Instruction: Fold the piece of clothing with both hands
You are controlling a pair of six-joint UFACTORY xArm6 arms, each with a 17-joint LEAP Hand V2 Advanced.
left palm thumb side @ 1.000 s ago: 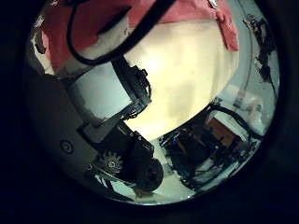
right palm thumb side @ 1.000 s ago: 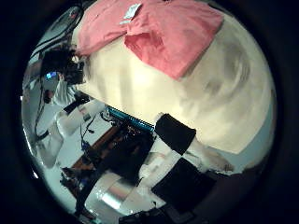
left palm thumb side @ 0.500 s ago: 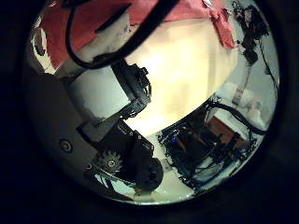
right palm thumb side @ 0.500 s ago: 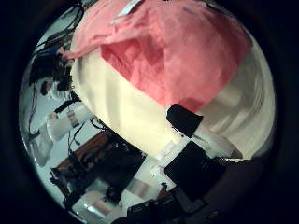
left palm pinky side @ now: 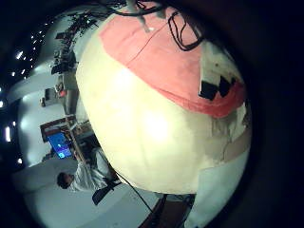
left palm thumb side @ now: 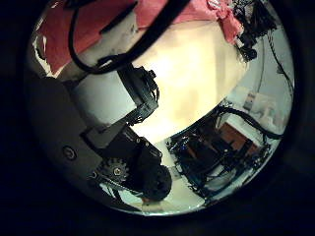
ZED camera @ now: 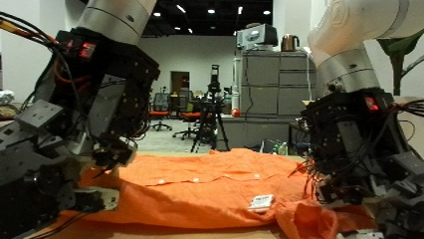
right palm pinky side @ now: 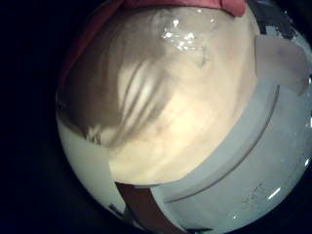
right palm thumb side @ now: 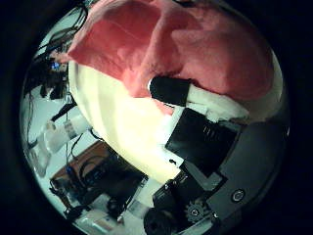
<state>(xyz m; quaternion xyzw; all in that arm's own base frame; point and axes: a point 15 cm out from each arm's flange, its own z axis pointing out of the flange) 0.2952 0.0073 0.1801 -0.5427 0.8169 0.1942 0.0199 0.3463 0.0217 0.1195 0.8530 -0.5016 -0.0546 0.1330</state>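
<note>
The orange garment [ZED camera: 219, 189] lay spread flat across the table [left palm pinky side: 142, 123], a white tag [ZED camera: 261, 202] showing at about five o'clock from its middle. The left hand [ZED camera: 60, 149] hung over one end, the right hand [ZED camera: 364, 159] over the other; its fingers [right palm thumb side: 186, 93] reached onto the cloth, though whether either hand gripped it could not be told. To fold cleanly, both hands would need matching edges pinched (not bunched) and lifted together. The fabric looked thin, softly creased.
</note>
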